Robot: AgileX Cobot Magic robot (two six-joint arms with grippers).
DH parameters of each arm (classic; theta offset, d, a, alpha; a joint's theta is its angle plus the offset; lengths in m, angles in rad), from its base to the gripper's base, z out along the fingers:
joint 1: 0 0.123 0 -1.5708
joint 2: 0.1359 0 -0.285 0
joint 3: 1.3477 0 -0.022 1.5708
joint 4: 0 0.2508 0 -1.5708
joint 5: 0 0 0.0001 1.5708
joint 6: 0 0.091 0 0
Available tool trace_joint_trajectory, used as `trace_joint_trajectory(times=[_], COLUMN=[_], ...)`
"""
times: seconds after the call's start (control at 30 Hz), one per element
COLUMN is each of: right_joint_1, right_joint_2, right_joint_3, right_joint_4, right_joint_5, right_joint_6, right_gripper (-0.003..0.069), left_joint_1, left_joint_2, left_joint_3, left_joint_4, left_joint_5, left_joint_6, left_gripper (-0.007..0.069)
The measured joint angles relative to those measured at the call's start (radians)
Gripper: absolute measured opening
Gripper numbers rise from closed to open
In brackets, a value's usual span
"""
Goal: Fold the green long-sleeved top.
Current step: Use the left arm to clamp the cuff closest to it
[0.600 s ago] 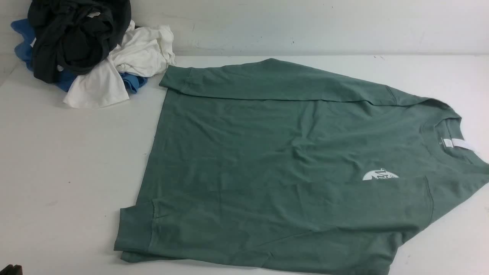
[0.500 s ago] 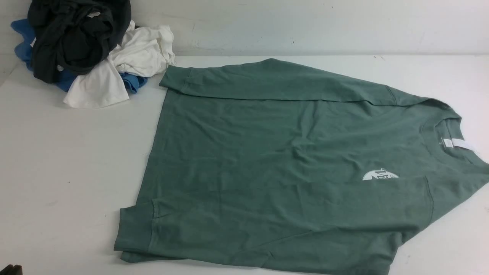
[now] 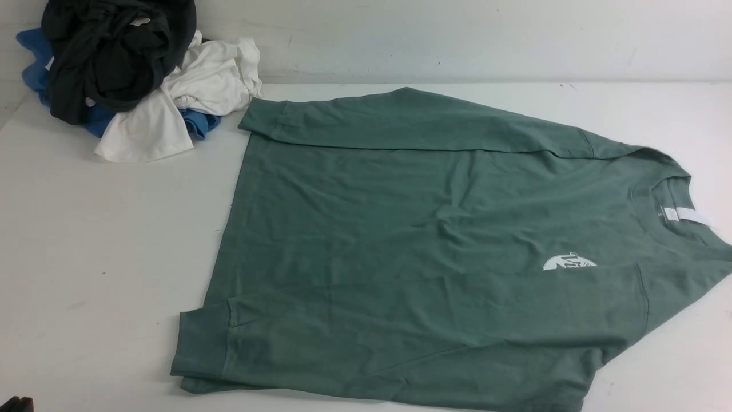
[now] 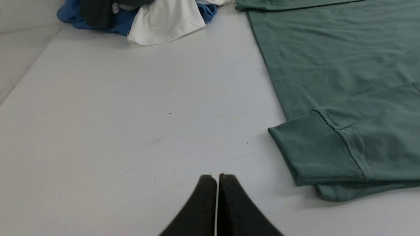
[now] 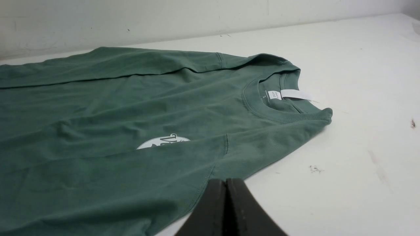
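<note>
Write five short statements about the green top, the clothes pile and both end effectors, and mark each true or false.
1. The green long-sleeved top lies flat on the table, neck toward the robot's right. True.
2. The left end effector grips the sleeve cuff. False: it is shut on nothing, over bare table beside the cuff.
3. A folded-in sleeve partly covers the white logo. True.
4. The pile of black, white and blue garments lies on top of the green top. False: it sits beside it, at the table's far left.
5. The right end effector is open. False: it is shut and holds nothing.
</note>
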Motion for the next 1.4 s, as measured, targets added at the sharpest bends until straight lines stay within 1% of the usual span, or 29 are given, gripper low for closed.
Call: trace_joint_trajectory(times=[0.53, 0.63, 0.77, 0.87, 0.9, 0.93, 0.97, 1.0, 1.03, 1.07, 1.1, 1.13, 1.17, 1.23, 1.3, 1.33, 1.37, 1.4], right_joint_1=[0.000, 0.000, 0.000, 0.000, 0.000, 0.000, 0.000, 0.000, 0.000, 0.000, 0.000, 0.000, 0.000, 0.000, 0.000, 0.000, 0.000, 0.000], right_joint_2=[0.000, 0.000, 0.000, 0.000, 0.000, 0.000, 0.000, 0.000, 0.000, 0.000, 0.000, 0.000, 0.000, 0.000, 0.000, 0.000, 0.000, 0.000], right_joint_3=[0.000, 0.000, 0.000, 0.004, 0.005, 0.004, 0.004, 0.004, 0.004, 0.004, 0.004, 0.004, 0.004, 0.004, 0.004, 0.004, 0.004, -0.001], right_joint_4=[0.000, 0.000, -0.007, -0.017, -0.018, -0.021, -0.021, -0.021, -0.021, -0.021, -0.021, -0.021, -0.019, -0.007, 0.013, 0.015, 0.024, 0.024], right_joint_5=[0.000, 0.000, -0.004, -0.060, -0.067, -0.184, -0.184, -0.309, -0.392, -0.408, -0.520, -0.552, -0.684, -0.787, -0.849, -0.855, -0.885, -0.886], right_joint_6=[0.000, 0.000, 0.001, 0.004, 0.005, 0.007, 0.007, 0.007, 0.008, 0.008, 0.016, 0.021, 0.029, 0.042, 0.075, 0.080, 0.106, 0.121], right_gripper=[-0.0014, -0.0014, -0.0014, -0.0014, -0.0014, -0.0014, -0.0014, -0.0014, -0.0014, -0.0014, -0.0014, -0.0014, -0.0014, -0.0014, -0.0014, -0.0014, -0.0014, -0.0014], left_joint_1=[0.000, 0.000, 0.000, 0.000, 0.000, 0.000, 0.000, 0.000, 0.000, 0.000, 0.000, 0.000, 0.000, 0.000, 0.000, 0.000, 0.000, 0.000], left_joint_2=[0.000, 0.000, 0.000, 0.000, 0.000, 0.000, 0.000, 0.000, 0.000, 0.000, 0.000, 0.000, 0.000, 0.000, 0.000, 0.000, 0.000, 0.007], left_joint_3=[0.000, 0.002, 0.004, 0.004, 0.004, 0.004, 0.004, 0.004, 0.004, 0.004, 0.004, 0.004, 0.004, 0.004, 0.004, 0.004, -0.001, -0.018], left_joint_4=[0.003, 0.003, 0.003, 0.003, 0.003, 0.002, 0.002, 0.002, 0.001, 0.001, 0.000, 0.000, 0.000, -0.004, 0.004, 0.004, 0.017, 0.029], left_joint_5=[-0.002, -0.030, -0.165, -0.312, -0.337, -0.448, -0.460, -0.540, -0.594, -0.606, -0.681, -0.703, -0.803, -0.900, -0.963, -0.968, -0.976, -0.959], left_joint_6=[0.001, 0.001, 0.001, 0.000, 0.000, -0.009, -0.008, -0.015, -0.017, -0.017, -0.030, -0.040, -0.124, -0.265, -0.393, -0.405, -0.478, -0.517], left_gripper=[-0.0007, -0.0007, -0.0007, -0.0007, -0.0007, -0.0007, -0.0007, -0.0007, -0.0007, -0.0007, -0.0007, -0.0007, -0.0007, -0.0007, -0.0007, -0.0007, -0.0007, -0.0007])
